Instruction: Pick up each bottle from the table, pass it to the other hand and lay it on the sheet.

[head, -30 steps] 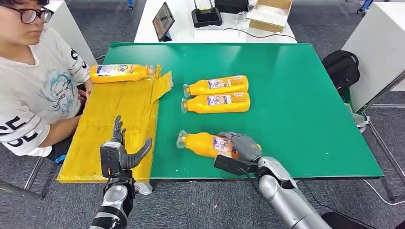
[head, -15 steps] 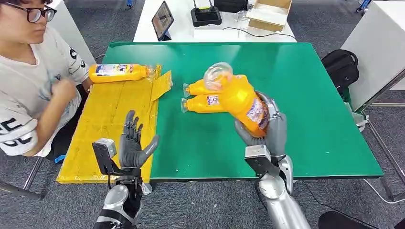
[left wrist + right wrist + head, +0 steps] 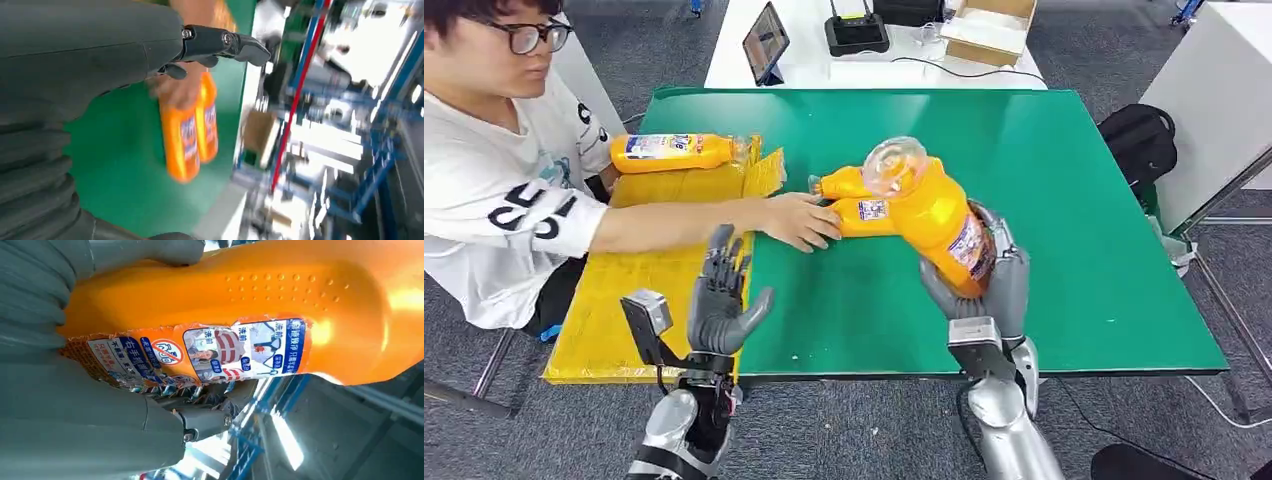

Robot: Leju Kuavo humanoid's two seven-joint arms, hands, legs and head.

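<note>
Altogether four orange plastic bottles. One gripped in right hand [image 3: 984, 285], lifted off green counter [image 3: 1064, 200], tilted, clear cap end pointing up and away from wrist; held bottle [image 3: 929, 210] smooth, glossy, dimpled near the shoulder, paper label under the fingers. Two lying bottles [image 3: 864, 200] side by side just beyond it, person's hand [image 3: 799, 220] resting on their cap ends. Fourth bottle [image 3: 669, 152] lying on far end of yellow sheet [image 3: 644, 260]. Left hand [image 3: 724, 305] raised upright, empty, fingers spread, palm toward right hand.
</note>
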